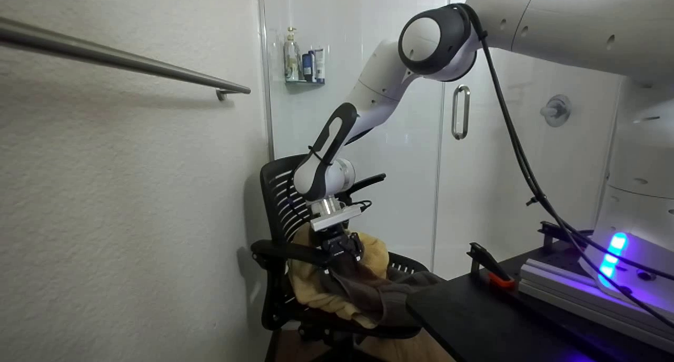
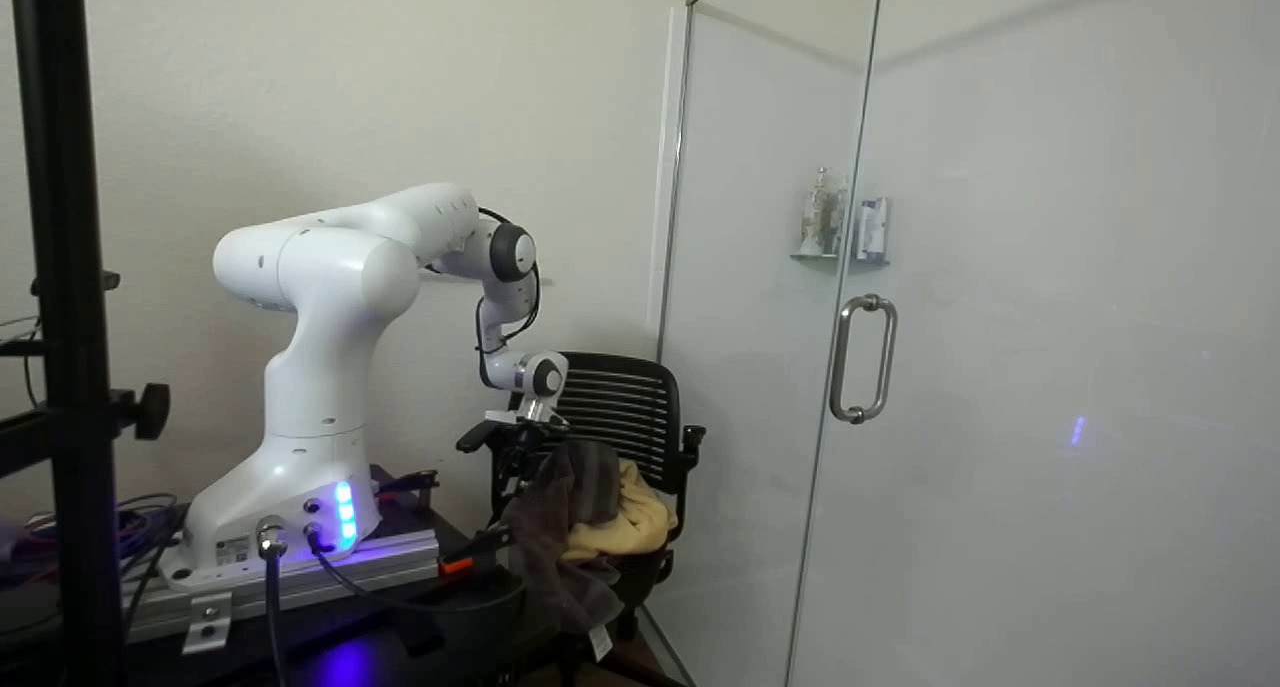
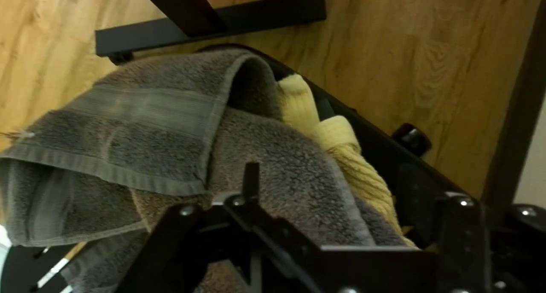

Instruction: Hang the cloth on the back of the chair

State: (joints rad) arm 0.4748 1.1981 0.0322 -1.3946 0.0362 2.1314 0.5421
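Note:
A grey-brown towel lies bunched on the seat of the black office chair. In an exterior view the towel also hangs over the front of the chair. A yellow cloth lies on the seat partly under the towel; it also shows in an exterior view. My gripper points down just above the towel, between the armrests. In the wrist view my gripper has its fingers wide apart, with the towel and yellow cloth below. Contact with the towel cannot be told.
A chair armrest is close beside the gripper. The black table with the robot base stands in front of the chair. A wall with a metal bar and a glass shower door flank the chair.

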